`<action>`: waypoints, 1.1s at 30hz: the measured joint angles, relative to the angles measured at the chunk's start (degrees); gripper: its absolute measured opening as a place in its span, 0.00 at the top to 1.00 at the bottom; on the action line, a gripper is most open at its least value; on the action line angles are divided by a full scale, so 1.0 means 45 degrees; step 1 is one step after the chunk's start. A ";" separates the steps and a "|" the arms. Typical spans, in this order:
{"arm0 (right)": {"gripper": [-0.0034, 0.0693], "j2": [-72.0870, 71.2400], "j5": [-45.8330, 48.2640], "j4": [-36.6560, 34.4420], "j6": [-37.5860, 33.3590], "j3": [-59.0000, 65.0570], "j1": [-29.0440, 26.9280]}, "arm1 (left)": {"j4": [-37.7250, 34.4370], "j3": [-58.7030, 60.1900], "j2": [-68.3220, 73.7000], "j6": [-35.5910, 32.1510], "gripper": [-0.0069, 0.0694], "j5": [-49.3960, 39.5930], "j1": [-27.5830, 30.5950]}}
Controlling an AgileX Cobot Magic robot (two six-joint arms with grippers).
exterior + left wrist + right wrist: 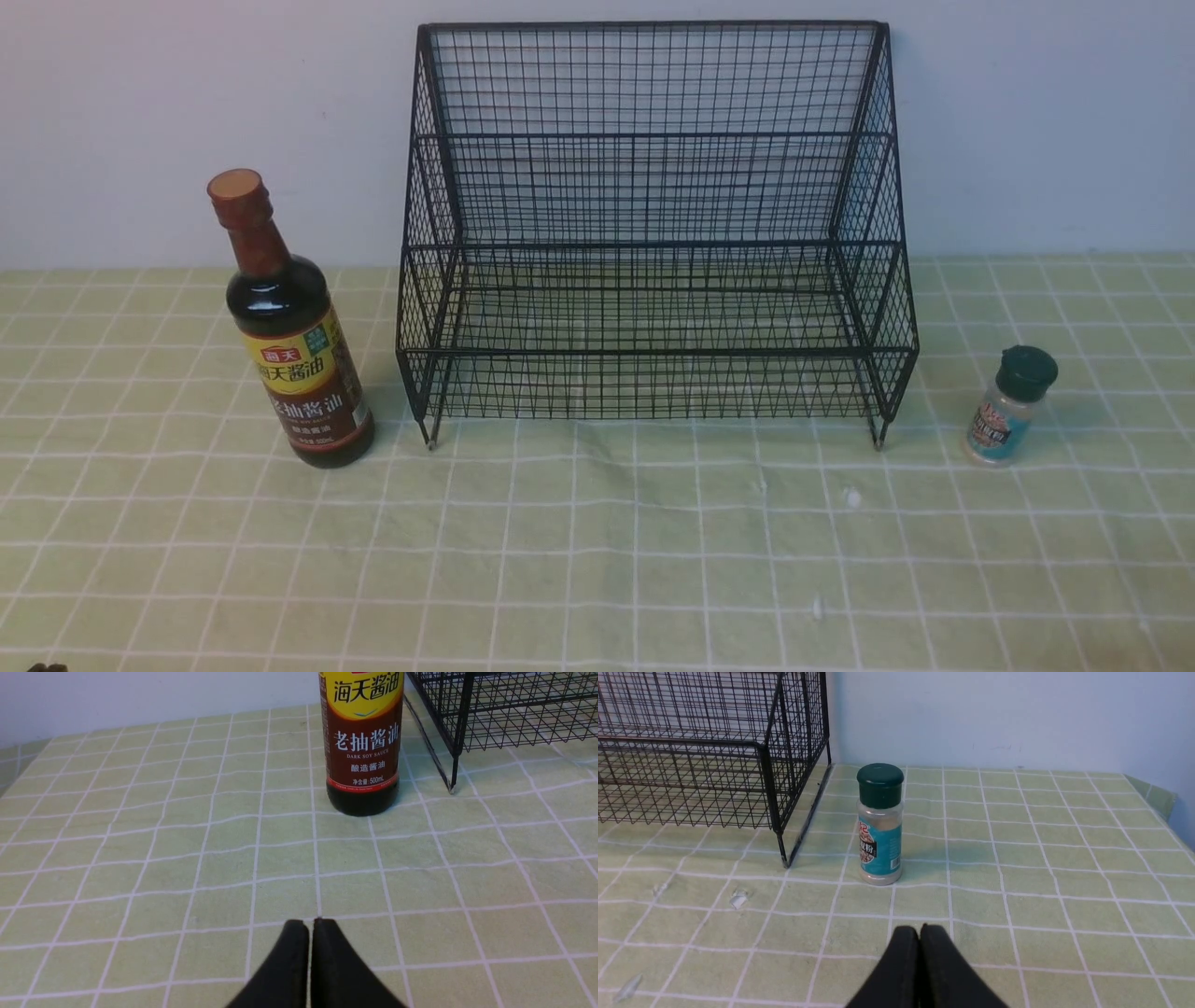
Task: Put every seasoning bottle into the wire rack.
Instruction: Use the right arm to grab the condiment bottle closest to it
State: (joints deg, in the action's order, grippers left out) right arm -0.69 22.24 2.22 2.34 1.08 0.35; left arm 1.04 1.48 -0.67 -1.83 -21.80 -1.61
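Note:
The black wire rack (653,243) stands against the back wall with nothing on its two tiers. Left of it the tall dark soy-sauce bottle (289,336) stands upright on the cloth, brown cap up. To the rack's right is the small clear shaker (1010,407) with a dark green cap and blue label, also upright. In the left wrist view my left gripper (310,924) is shut and empty, a good way short of the soy-sauce bottle (363,746). In the right wrist view my right gripper (920,929) is shut and empty, a good way short of the shaker (880,826).
A pale green checked cloth (597,541) covers the table. A few small white flecks (738,898) lie on it near the rack's right front leg (783,858). The table's right edge (1164,800) lies beyond the shaker. A plain wall rises behind the rack.

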 joint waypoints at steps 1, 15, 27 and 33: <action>0.97 0.0000 0.0000 0.0000 0.0000 0.0000 0.0000 | 0.0000 0.0000 0.0000 0.0000 0.92 0.0000 0.0000; 0.97 0.0000 -0.5243 -0.7484 0.2519 0.0122 0.0000 | 0.0000 0.0000 0.0000 0.0000 0.92 0.0000 0.0000; 0.97 0.0399 -0.6281 -0.8589 0.1475 -0.2148 0.0000 | 0.0000 0.0000 0.0000 0.0000 0.92 0.0000 0.0000; 0.97 0.4634 -0.0864 -0.6752 -0.0722 -0.7164 0.0000 | 0.0000 0.0000 0.0000 0.0000 0.92 0.0000 0.0000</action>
State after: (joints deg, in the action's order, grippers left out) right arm 20.16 18.35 -28.16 -0.90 -31.15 0.35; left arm 1.04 1.48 -0.67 -1.83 -21.80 -1.61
